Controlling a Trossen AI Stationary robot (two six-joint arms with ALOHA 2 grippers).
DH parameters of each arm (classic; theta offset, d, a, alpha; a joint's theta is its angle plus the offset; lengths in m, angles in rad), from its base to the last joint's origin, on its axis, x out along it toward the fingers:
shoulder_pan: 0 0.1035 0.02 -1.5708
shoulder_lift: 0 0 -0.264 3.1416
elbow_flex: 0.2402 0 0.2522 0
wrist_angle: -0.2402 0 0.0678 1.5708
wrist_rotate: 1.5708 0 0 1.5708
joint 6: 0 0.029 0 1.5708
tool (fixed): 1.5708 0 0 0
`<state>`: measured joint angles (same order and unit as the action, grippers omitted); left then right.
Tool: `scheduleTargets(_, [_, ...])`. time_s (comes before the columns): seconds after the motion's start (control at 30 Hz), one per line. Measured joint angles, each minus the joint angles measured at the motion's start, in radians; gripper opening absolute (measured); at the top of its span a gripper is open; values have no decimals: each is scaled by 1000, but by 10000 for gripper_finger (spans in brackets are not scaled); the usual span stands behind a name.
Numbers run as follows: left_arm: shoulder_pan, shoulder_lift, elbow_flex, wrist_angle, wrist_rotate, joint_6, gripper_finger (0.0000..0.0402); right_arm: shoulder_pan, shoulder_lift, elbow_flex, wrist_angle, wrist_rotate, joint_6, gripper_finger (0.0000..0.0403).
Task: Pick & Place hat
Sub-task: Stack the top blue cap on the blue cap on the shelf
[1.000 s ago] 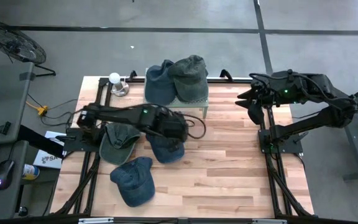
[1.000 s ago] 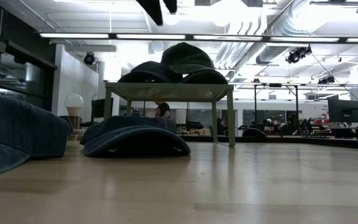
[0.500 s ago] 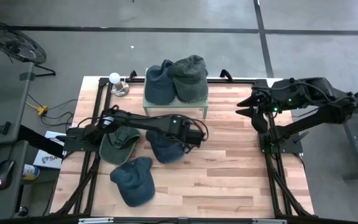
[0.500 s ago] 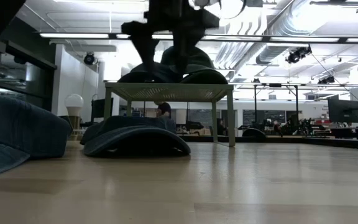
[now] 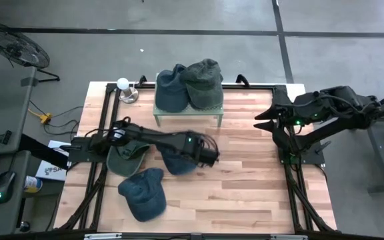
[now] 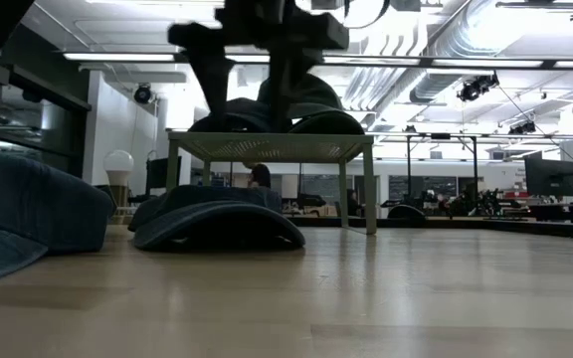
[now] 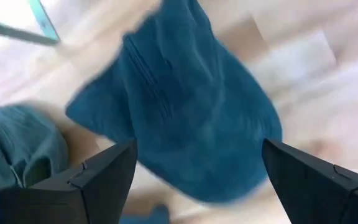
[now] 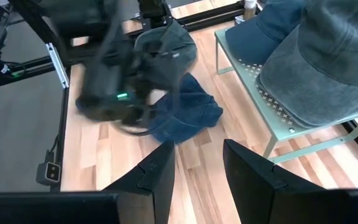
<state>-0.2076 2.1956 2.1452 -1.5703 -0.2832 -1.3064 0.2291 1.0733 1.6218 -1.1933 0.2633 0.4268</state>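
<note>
I read no legible writing anywhere; my left gripper (image 7: 194,180), fingers spread wide, has moved lower over the blue denim hat (image 5: 177,160) lying mid-table; my right gripper (image 5: 264,119), fingers parted and empty, has stayed near the table's (image 5: 245,180) right edge.

The high view looks straight down on the whole counter (image 5: 245,180), far enough off to take in both arms and floor around it. The low view sits at counter (image 6: 366,298) height, looking level across to the rack (image 6: 272,147) and the room behind. The left wrist view hangs close above a blue hat (image 7: 185,106), facing down. The right wrist view looks from farther off across the counter (image 8: 92,149); it shares that hat (image 8: 188,106) and the rack (image 8: 272,99) with the high view.
</note>
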Motion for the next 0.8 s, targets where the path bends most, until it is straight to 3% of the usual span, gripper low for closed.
scheduleTargets(0.27, [-89, 0, 0, 178, 7, 50, 339, 16, 1, 0, 0, 19, 0, 129])
scheduleTargets(0.6, [-87, 0, 0, 335, 65, 339, 339, 16, 1, 0, 0, 72, -62, 129])
scheduleTargets(0.8, [-76, 0, 0, 482, 146, 597, 339, 16, 1, 0, 0, 88, -63, 129])
